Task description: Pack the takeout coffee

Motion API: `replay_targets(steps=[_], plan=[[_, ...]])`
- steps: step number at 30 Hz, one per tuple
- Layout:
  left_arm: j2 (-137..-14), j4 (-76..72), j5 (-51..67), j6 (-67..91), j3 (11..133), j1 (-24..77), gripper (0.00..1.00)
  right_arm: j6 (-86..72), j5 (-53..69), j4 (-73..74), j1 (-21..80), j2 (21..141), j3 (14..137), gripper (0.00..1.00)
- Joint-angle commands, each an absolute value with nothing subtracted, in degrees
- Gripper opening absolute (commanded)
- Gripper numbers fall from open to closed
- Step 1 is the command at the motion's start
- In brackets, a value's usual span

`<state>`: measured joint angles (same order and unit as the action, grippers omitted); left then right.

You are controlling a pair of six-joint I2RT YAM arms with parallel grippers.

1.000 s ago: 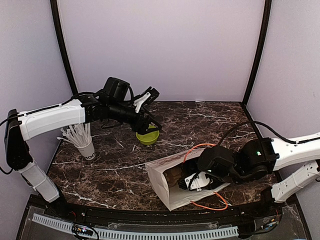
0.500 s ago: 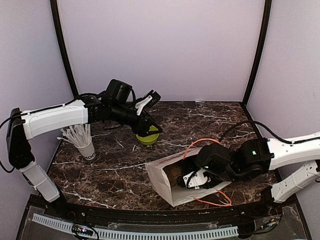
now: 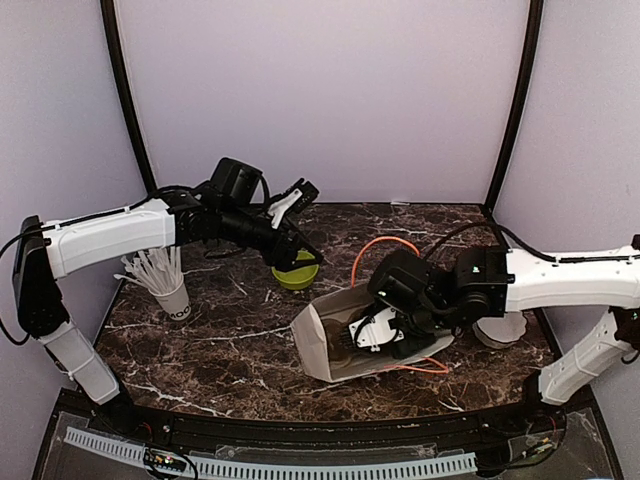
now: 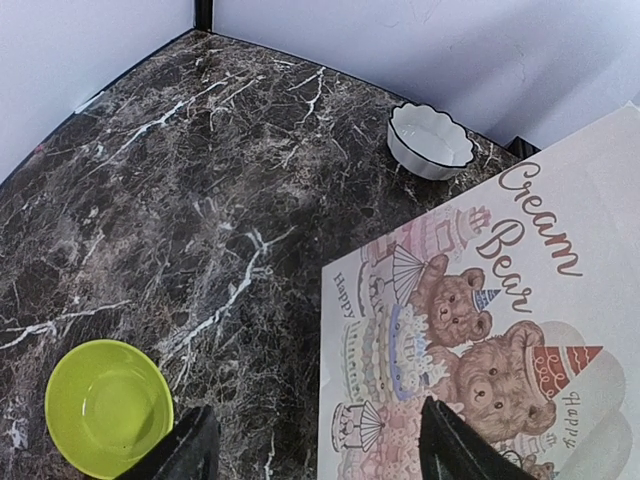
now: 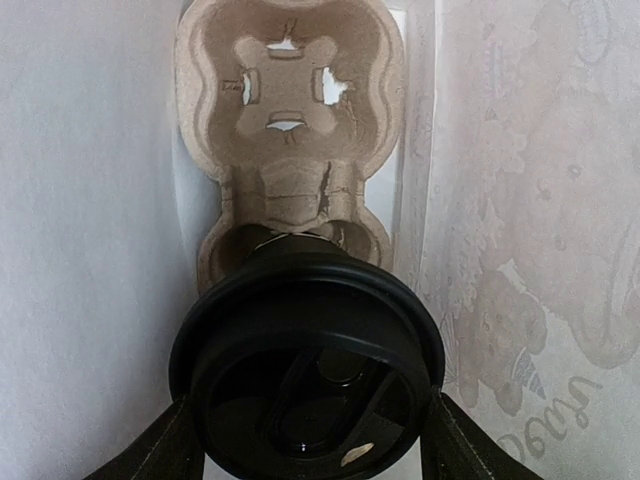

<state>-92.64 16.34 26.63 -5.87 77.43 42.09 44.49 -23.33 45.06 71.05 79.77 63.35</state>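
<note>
The marble table (image 3: 230,340) bears a paper bag (image 3: 325,350) lying on its side toward 6 o'clock, mouth facing 3 (bear print up). Inside it, a pulp carrier (image 5: 290,150) has the takeout coffee (image 5: 305,370) at its near socket, and the right gripper (image 5: 320,448) is clasping the lid. The left gripper (image 4: 322,448) gapes empty by the lime bowl (image 4: 105,405), at 11 o'clock.

Dark marble table (image 3: 240,320), green bowl (image 4: 105,405), cup of straws (image 3: 172,300), paper bag (image 4: 500,330) on its side, white fluted dish (image 4: 428,165)

From my seat I see a dark brown marble-patterned tabletop with white veins (image 3: 420,225), enclosed from 9 to 3 o'clock by plain pale lilac wall panels (image 3: 320,100). Black upright posts (image 3: 125,95) stand at 11 and 1 o'clock, and the light is soft and even.
</note>
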Motion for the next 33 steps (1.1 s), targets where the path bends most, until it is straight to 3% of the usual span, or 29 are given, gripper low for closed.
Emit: replay_targets(steps=[1,21,26,33], plan=[[-89.1,15.3,27.3,-4.9,77.6,40.8,0.71,41.1,-15.5,52.0,67.6,83.9,70.1,0.27],[-86.3,9.3,35.8,2.8,76.1,32.3,0.72,42.4,7.0,68.7,48.2,106.2,89.6,0.25],[-86.4,8.0,37.2,4.0,75.7,30.3,0.72,41.7,6.8,68.0,46.9,109.0,90.1,0.25],[-86.2,7.5,37.2,4.3,75.5,29.3,0.72,37.9,-3.1,56.0,47.8,104.9,82.7,0.24]])
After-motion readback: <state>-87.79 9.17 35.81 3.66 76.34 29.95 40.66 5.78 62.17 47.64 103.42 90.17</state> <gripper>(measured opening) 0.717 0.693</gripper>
